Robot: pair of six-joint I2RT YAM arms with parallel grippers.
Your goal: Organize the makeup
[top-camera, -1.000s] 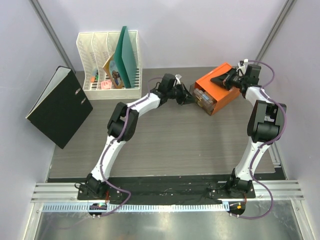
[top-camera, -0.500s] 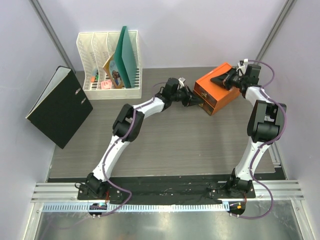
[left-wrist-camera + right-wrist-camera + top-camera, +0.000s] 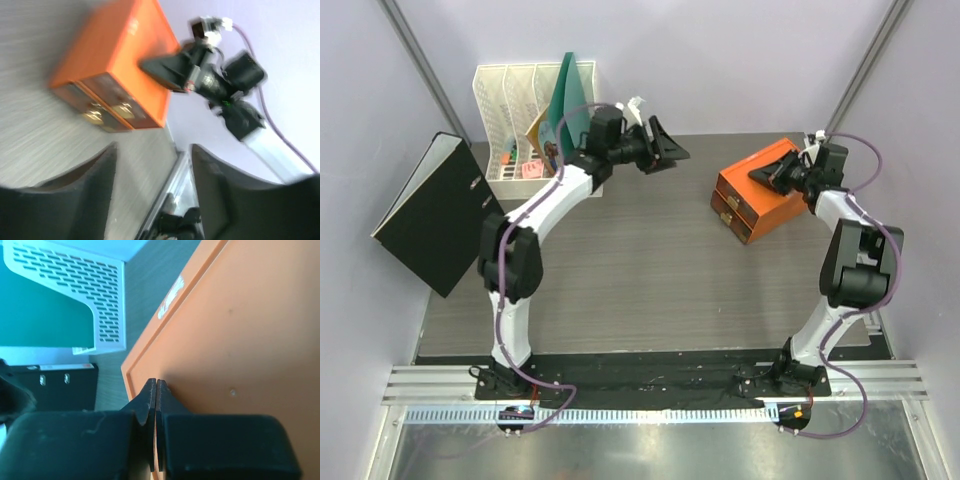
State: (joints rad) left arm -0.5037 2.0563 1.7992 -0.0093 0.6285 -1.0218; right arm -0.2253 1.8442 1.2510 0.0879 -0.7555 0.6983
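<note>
No makeup shows in any view. The orange drawer box [image 3: 763, 192] lies at the back right with its brown drawer fronts [image 3: 107, 111] pushed in. My right gripper [image 3: 767, 173] is shut with nothing between its fingers, and its tips [image 3: 156, 386] rest on the orange box's top [image 3: 240, 330]. My left gripper [image 3: 667, 148] hangs raised over the back middle of the table, well left of the box. It is open and empty in the left wrist view [image 3: 152, 192], looking toward the box [image 3: 117, 60] and the right gripper [image 3: 167, 67].
A white file rack [image 3: 520, 130] with a green folder [image 3: 575, 105] stands at the back left, also seen from the right wrist [image 3: 75, 285]. A black binder [image 3: 438, 212] leans at the left wall. The grey table [image 3: 650, 270] spreads in front of the box.
The box's drawer, pulled out a second ago, is now pushed in. My left gripper has drawn back from it, risen to the left and opened. The right gripper stays on the box.
</note>
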